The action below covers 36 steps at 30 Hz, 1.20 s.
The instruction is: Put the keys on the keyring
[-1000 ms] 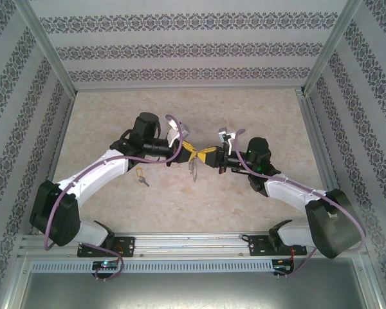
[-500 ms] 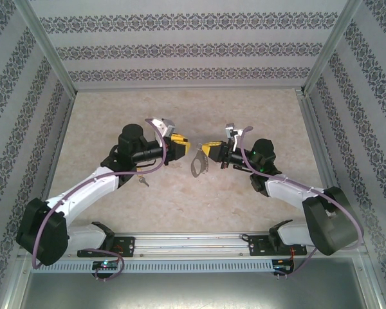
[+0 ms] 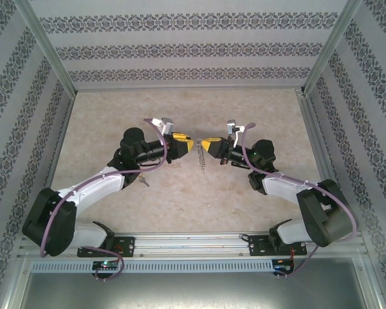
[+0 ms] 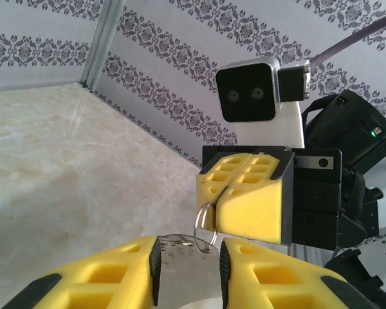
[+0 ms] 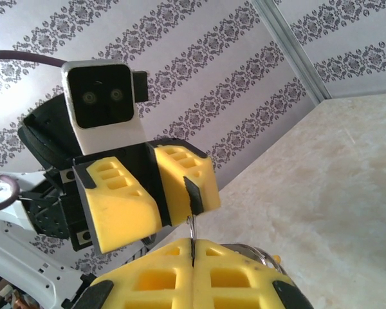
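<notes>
keyring (image 3: 202,161) hangs from right jaws, far from table (image 3: 180,109) edges.

Top external camera is looking steeply down from behind the bases onto the beige marbled tabletop (image 3: 180,109). Wrist cameras are facing each other, close, over the yellow-fingered left gripper (image 4: 188,259) and right gripper (image 5: 192,264), all sharing the grey metal keyring (image 4: 204,226).

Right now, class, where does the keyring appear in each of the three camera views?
Top external: keyring hangs at centre, beneath the right claw.
Left wrist: low centre, framed by the left claw, below the right claw.
Right wrist: bottom centre, a thin wire pinched in the right claw.
Shared landmark: the right claw's yellow fingers.
</notes>
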Each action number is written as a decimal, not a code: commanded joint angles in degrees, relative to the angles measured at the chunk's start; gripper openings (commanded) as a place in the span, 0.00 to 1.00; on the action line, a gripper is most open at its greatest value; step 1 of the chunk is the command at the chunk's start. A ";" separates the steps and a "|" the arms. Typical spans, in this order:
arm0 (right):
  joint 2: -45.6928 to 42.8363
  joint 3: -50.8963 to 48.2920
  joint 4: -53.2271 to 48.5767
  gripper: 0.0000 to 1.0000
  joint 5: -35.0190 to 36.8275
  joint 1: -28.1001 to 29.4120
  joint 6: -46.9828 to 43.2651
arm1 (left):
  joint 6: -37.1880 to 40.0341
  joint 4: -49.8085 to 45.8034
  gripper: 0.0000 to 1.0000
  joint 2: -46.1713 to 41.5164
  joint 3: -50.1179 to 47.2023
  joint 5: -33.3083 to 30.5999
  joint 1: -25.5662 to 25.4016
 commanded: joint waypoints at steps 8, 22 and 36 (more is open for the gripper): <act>0.60 2.14 6.15 0.00 -0.24 0.14 1.83 | -7.66 13.97 0.31 3.99 -0.47 3.40 0.17; 1.33 2.19 6.41 0.00 0.02 0.53 1.82 | -11.39 18.65 0.29 6.37 -0.97 4.57 0.10; 2.27 2.27 6.50 0.00 0.11 0.46 1.51 | -14.17 23.96 0.20 10.02 -0.99 5.28 -0.07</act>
